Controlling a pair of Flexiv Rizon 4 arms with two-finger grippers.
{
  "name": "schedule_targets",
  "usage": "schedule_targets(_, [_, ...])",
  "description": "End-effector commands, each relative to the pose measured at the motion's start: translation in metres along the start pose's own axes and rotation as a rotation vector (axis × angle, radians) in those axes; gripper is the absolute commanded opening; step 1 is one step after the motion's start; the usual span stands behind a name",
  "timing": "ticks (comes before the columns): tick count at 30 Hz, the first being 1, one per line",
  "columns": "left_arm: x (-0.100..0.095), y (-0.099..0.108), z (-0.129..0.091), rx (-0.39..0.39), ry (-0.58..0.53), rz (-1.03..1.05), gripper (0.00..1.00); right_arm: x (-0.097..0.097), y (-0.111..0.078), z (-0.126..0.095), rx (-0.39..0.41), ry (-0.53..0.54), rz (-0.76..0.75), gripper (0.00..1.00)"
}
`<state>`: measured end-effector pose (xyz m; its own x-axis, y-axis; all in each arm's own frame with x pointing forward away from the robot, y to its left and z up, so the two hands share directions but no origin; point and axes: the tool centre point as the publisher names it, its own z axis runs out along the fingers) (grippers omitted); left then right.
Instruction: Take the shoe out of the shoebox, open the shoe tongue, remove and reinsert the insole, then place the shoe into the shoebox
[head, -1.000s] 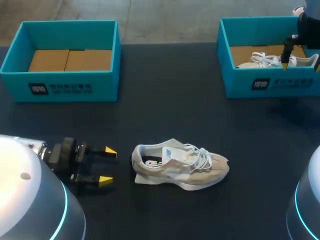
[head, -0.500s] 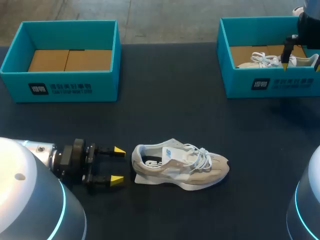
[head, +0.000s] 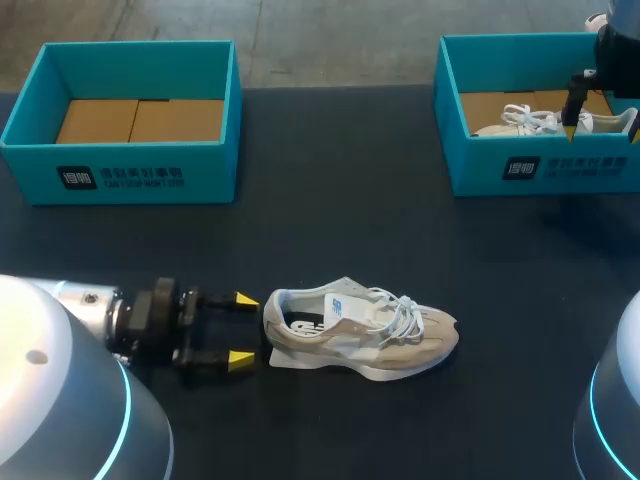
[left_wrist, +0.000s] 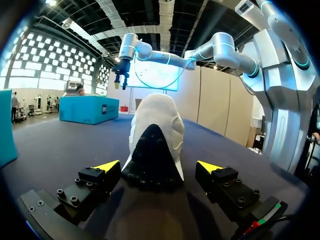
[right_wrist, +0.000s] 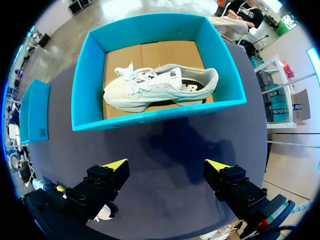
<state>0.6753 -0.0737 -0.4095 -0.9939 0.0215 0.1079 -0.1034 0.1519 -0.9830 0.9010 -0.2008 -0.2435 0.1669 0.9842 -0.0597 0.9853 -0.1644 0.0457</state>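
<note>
A beige shoe (head: 360, 335) stands on its sole on the dark table, heel toward my left arm, laces and tongue toward the right. My left gripper (head: 243, 329) is open right at the heel, one yellow tip on either side and just short of it. Its wrist view shows the heel (left_wrist: 152, 145) straight ahead of the left gripper (left_wrist: 158, 166), fingers apart from it. My right gripper (head: 603, 128) hangs open over the table just in front of the right shoebox (head: 540, 165). Beyond the right gripper (right_wrist: 166, 165), a white shoe (right_wrist: 160, 87) lies in that box (right_wrist: 150, 117).
A second teal shoebox (head: 135, 155) stands at the back left with only its cardboard floor inside. Dark table surface lies between the two boxes and in front of the beige shoe.
My left gripper has slid right along the table, closing the gap to the shoe's heel, still open. The right arm and both shoes have not moved.
</note>
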Motion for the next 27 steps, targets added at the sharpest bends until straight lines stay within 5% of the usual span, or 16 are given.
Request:
schedule_targets(1, [-0.002, -0.001, 0.008, 0.003, 0.005, 0.0, 1.0, 0.0, -0.001, 0.0, -0.002, 0.0, 0.0, 1.0])
schedule_targets(27, [-0.009, -0.001, 0.033, 0.007, 0.043, -0.007, 1.0, 0.0, -0.001, 0.0, -0.002, 0.0, 0.0, 1.0])
